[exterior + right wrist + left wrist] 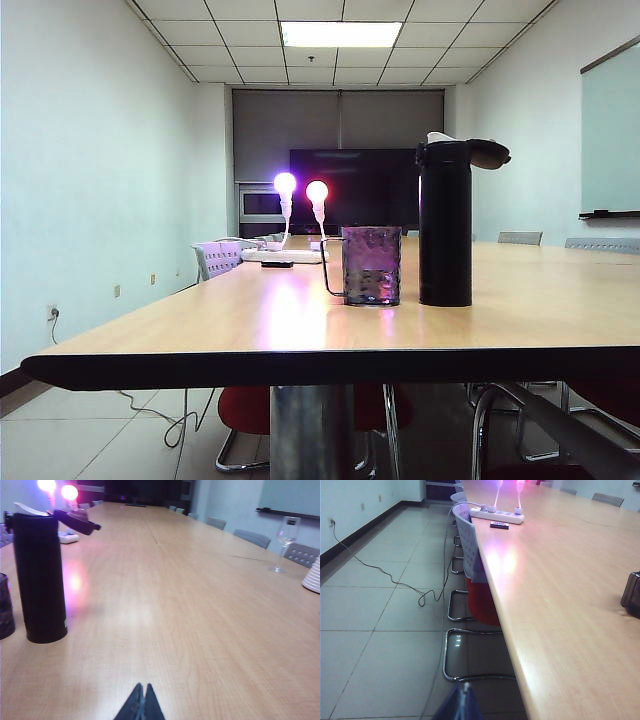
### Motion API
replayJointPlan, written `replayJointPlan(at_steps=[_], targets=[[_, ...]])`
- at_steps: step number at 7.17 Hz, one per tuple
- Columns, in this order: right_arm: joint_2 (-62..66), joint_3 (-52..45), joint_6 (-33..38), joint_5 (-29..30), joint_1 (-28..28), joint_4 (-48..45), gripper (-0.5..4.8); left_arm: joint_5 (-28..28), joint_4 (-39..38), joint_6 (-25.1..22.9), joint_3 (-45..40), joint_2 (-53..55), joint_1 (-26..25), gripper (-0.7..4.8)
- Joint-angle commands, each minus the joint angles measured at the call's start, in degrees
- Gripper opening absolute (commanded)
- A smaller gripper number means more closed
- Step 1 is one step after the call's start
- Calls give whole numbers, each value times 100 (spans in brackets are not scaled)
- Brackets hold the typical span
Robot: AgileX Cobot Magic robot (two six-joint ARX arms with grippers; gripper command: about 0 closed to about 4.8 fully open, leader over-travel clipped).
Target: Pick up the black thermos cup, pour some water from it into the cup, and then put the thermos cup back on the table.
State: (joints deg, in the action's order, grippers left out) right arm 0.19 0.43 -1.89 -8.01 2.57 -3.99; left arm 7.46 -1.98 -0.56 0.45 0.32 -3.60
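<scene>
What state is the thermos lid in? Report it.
Open. The black thermos cup stands upright on the table with its flip lid swung back, exposing the pale spout.

bench point(200, 325): thermos point(445, 225) upright on it, lid flipped open | cup point(371, 265) just left of thermos, apart | power strip point(283, 256) farther back on bench, two lamps point(300, 190) plugged in it | wine glass point(286, 542) and plate stack point(312, 575) far right | chairs point(470, 545) along left edge
</scene>
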Motion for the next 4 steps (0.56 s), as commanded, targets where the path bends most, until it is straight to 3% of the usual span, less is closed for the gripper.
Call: replayJointPlan(at_steps=[1, 4], targets=[[0, 2, 15, 673, -400, -94, -6, 26, 77, -28, -4, 4, 2, 0], [0, 2, 15, 667, -396, -94, -6, 28, 77, -28, -4, 4, 2, 0]])
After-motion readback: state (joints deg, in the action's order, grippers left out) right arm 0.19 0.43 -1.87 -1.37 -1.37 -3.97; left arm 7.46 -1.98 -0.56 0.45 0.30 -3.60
